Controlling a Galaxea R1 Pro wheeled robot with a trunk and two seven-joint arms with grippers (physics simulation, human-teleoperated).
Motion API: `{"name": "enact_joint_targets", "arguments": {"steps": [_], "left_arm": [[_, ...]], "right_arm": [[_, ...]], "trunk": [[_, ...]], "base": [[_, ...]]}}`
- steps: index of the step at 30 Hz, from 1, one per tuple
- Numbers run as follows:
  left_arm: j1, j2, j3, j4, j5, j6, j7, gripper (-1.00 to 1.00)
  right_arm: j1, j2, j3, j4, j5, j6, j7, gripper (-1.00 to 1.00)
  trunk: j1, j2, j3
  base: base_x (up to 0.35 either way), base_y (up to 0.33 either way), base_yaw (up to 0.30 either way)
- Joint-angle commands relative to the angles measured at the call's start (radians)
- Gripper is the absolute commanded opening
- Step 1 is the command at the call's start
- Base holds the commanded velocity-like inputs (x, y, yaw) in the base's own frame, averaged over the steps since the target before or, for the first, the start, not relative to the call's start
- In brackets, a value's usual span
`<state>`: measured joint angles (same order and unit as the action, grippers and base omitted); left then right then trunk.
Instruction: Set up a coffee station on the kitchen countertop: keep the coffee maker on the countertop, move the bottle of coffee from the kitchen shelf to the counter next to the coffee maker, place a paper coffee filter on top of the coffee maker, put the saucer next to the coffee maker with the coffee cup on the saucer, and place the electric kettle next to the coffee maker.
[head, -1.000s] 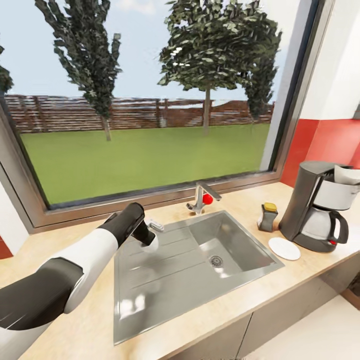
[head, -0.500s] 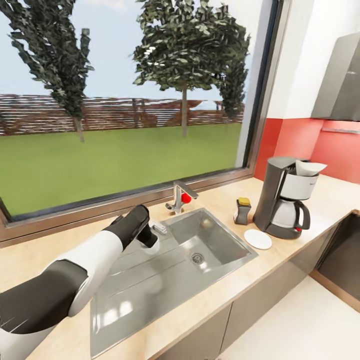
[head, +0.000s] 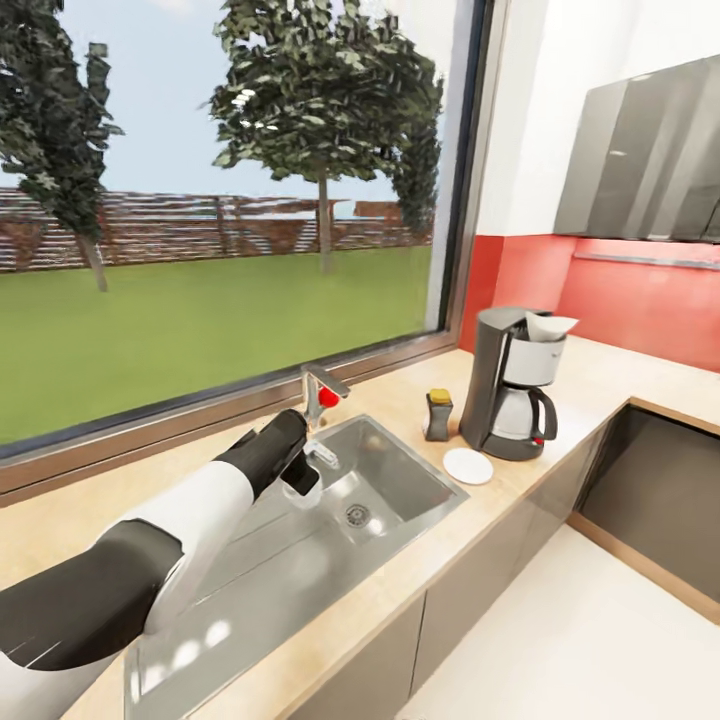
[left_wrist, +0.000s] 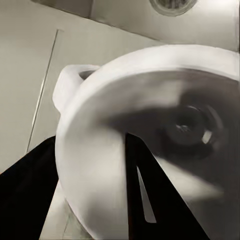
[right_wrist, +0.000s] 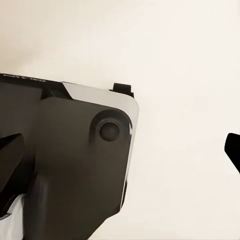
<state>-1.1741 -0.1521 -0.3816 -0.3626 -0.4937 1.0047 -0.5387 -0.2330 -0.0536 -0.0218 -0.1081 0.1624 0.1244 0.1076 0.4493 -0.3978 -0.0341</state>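
One coffee cup (left_wrist: 150, 140) sat tilted, its mouth facing the wrist camera, handle out sideways; the left gripper (head: 303, 478) pinched its rim, one finger (left_wrist: 150, 200) inside.

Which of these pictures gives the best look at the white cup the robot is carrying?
The left wrist view: the coffee cup takes up most of the picture, showing its rim, inside and handle, with a dark finger of the left gripper inside it. In the head view it is a small white shape above the sink. The right wrist view has no cup.
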Motion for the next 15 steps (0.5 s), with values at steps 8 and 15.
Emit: {"name": "enact_joint_targets", "arguments": {"steps": [8, 15], "left_arm": [[-0.001, -0.004, -0.003, -0.002, -0.011, 0.002, -0.01, -1.0], [-0.001, -0.006, -0.003, -0.002, -0.011, 0.002, -0.01, -1.0]], "right_arm": [[0.0, 0.0, -0.003, -0.002, 0.009, 0.006, 0.004, 1.0], [0.0, 0.0, -0.003, -0.002, 0.009, 0.006, 0.004, 1.0]], "trunk": [[0.001, -0.002, -0.002], [0.001, -0.002, -0.002]], "base": [[0.173, -0.182, -0.288], [0.229, -0.205, -0.287]]}}
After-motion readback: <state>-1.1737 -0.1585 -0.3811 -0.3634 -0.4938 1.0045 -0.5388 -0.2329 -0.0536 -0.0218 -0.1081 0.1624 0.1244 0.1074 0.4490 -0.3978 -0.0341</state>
